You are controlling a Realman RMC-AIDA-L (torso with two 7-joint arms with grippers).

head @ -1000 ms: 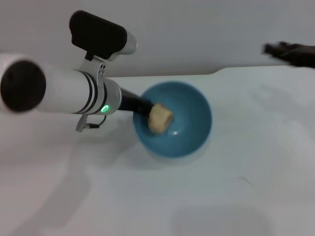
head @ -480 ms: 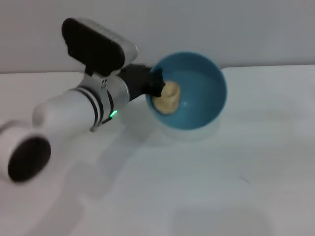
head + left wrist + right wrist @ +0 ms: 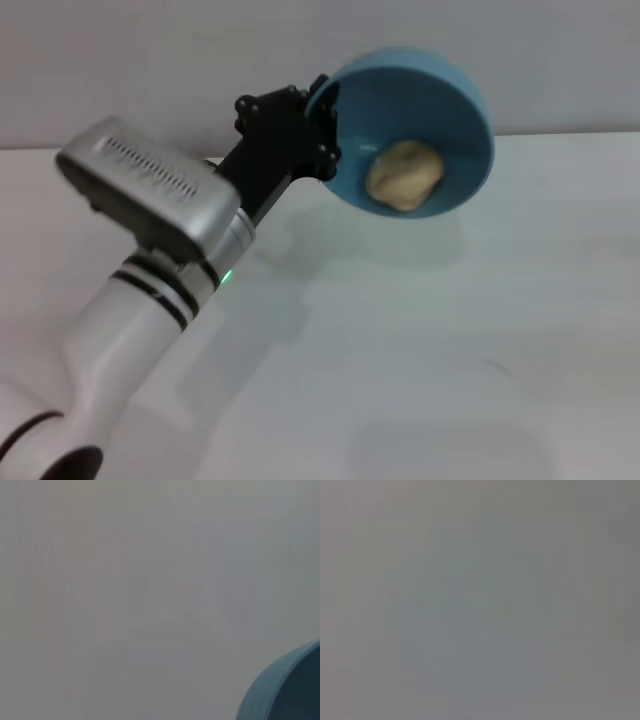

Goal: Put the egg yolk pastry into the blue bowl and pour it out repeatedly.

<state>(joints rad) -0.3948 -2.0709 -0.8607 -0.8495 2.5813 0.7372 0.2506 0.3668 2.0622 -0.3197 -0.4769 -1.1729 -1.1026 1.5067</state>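
Observation:
The blue bowl is lifted above the white table and tipped so its opening faces me. The egg yolk pastry, a pale tan ball, lies inside against the bowl's lower wall. My left gripper is shut on the bowl's left rim, with the black wrist and white arm reaching up from the lower left. The left wrist view shows only a curved edge of the bowl against a plain grey background. My right gripper is out of view.
The white table stretches below the bowl, with the bowl's shadow on it. A pale wall rises behind the table's far edge. The right wrist view shows only a plain grey surface.
My left arm has lifted the bowl up and to the right and tilted it further. The pastry has slid toward the bowl's lower wall.

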